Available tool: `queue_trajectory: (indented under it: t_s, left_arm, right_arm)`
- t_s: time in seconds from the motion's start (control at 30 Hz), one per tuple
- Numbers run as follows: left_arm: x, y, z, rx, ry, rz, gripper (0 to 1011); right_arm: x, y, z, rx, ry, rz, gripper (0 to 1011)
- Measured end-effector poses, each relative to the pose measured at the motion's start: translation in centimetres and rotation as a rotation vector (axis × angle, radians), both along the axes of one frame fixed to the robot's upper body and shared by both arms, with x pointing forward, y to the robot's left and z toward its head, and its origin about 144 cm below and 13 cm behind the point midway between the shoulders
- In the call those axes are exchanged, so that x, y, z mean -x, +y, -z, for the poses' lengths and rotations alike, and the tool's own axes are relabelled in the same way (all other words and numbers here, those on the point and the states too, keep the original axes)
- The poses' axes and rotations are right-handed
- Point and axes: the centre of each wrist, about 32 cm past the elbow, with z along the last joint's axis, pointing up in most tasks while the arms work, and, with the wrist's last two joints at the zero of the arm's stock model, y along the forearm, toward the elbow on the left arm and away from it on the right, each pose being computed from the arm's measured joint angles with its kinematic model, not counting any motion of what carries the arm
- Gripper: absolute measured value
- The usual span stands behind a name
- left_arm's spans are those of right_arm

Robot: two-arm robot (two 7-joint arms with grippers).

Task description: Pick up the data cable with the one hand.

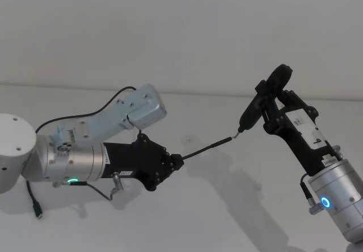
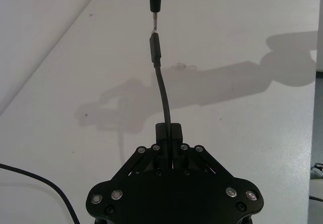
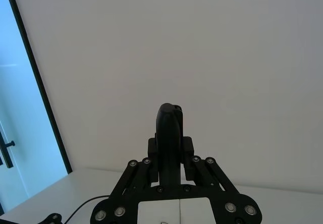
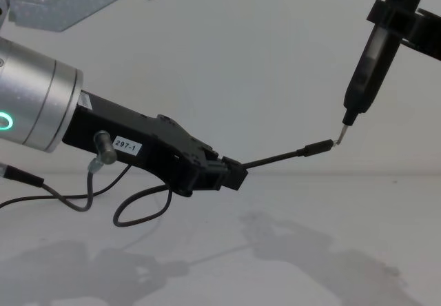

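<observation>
Above the table, L gripper [image 4: 238, 174] clamped the cable [image 4: 282, 156]; plug tip touched R gripper's [image 1: 271, 101] tool [image 4: 368, 61] at 2 o'clock.

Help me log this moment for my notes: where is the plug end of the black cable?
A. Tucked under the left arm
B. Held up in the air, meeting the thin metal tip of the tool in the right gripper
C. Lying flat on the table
B: the left gripper holds the cable out above the table, its plug at the tool tip.
</observation>
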Motion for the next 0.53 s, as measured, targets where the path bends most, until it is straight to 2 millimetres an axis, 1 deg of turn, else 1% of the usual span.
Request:
queue_trajectory:
  t_s: [0.53]
  left_arm:
    - [0.0, 0.0, 0.0, 0.0, 0.0, 0.0, 49]
  right_arm:
    - [-0.05, 0.0, -0.13, 0.002, -0.003, -0.001, 268]
